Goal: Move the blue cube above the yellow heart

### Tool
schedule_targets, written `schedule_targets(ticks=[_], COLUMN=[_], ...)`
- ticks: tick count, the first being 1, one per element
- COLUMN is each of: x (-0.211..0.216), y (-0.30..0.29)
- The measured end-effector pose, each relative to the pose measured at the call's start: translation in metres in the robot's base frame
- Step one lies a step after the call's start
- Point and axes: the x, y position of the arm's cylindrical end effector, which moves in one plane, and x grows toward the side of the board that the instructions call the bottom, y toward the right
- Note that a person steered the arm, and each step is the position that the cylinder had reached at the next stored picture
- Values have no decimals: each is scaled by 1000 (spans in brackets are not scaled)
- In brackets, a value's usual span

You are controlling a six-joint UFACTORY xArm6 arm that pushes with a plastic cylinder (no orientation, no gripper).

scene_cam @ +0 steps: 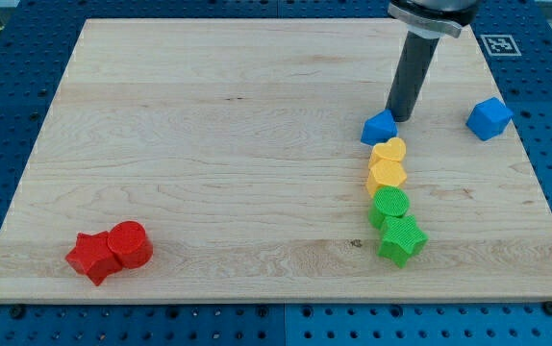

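Nearest, far left of my tip [398, 117]: two reds, star [90, 257] and cylinder [131, 244]. Below tip: two greens, star [401, 237], cylinder [389, 205]; two yellows, hexagon [387, 175], yellow heart [388, 150]. Two blues: one [379, 128] touching tip, above heart, shape unclear; blue cube [489, 117] right. Rod top cropped; no fingers.

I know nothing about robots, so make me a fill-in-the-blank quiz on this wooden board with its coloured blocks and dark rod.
1. The dark rod's tip touches a small ____ block.
2. That block sits just above the yellow ____ block.
3. The two ____ blocks lie near the wooden board's bottom-left corner.
4. Below the yellow blocks lie two ____ blocks.

Missing words: blue; heart; red; green
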Motion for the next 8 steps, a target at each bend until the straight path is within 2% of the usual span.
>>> schedule_targets(ticks=[3, 5, 6, 8], x=[23, -34, -31, 10], y=[3, -7, -33, -9])
